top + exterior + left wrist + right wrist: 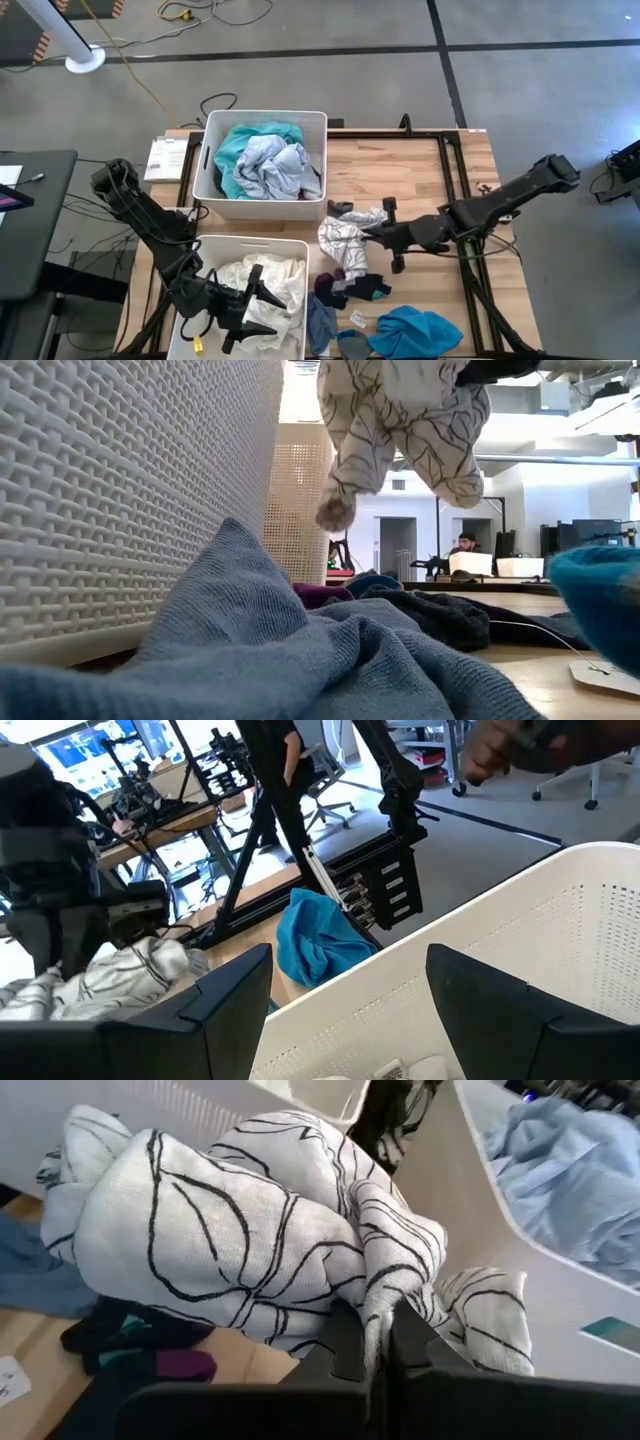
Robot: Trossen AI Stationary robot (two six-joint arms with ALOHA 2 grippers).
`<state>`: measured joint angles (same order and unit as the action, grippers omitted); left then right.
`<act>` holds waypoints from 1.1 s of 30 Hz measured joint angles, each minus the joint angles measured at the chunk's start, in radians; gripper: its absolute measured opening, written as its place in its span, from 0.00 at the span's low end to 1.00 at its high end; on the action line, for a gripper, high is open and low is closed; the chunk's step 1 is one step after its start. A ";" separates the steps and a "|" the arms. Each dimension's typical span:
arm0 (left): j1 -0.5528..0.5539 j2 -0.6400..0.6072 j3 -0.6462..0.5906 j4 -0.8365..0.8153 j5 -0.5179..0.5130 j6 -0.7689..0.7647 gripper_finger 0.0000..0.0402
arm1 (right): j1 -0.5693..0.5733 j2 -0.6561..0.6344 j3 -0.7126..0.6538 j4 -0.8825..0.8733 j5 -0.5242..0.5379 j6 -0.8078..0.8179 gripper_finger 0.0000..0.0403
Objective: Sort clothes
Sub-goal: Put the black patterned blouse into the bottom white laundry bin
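Note:
My right gripper (375, 232) is shut on a white garment with thin black lines (345, 236), held up over the middle of the table; the low view shows the garment (400, 420) hanging clear above the pile. Under it on the table lie dark socks (350, 288), a blue-grey garment (320, 325) and a bright blue one (415, 330). My left gripper (250, 305) hovers open over the near white bin (292, 245), which holds white clothes (255, 280). Nothing sits between its fingers (350, 1000). My right gripper pinches a bunched fold of the patterned garment (378, 1312) between its two fingers. The fingers come from the table's right side, slanting slightly down. The rest of the garment (240, 1230) billows in front of the fingers and hangs below them, slack and clear of the table.
The far white bin (318, 120) holds teal and pale blue clothes (265, 165). The near bin's woven wall (130, 490) stands close beside the pile. A small paper tag (357, 320) lies among the clothes. Bare wood lies to the right of the pile, under my right arm.

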<state>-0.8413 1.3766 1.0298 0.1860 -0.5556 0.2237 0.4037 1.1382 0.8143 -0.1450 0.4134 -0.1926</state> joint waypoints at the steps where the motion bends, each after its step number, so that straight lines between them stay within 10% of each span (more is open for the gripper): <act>1: 0.000 0.000 0.000 0.000 0.000 0.001 0.65 | 0.005 -0.006 0.000 0.001 0.006 0.000 0.02; 33: 0.057 -0.001 0.002 0.204 -0.224 0.315 0.65 | 0.023 -0.129 0.002 0.321 0.009 -0.210 0.02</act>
<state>-0.7848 1.3754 1.0321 0.3904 -0.7797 0.5392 0.4266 1.0097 0.8162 0.1763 0.4228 -0.4030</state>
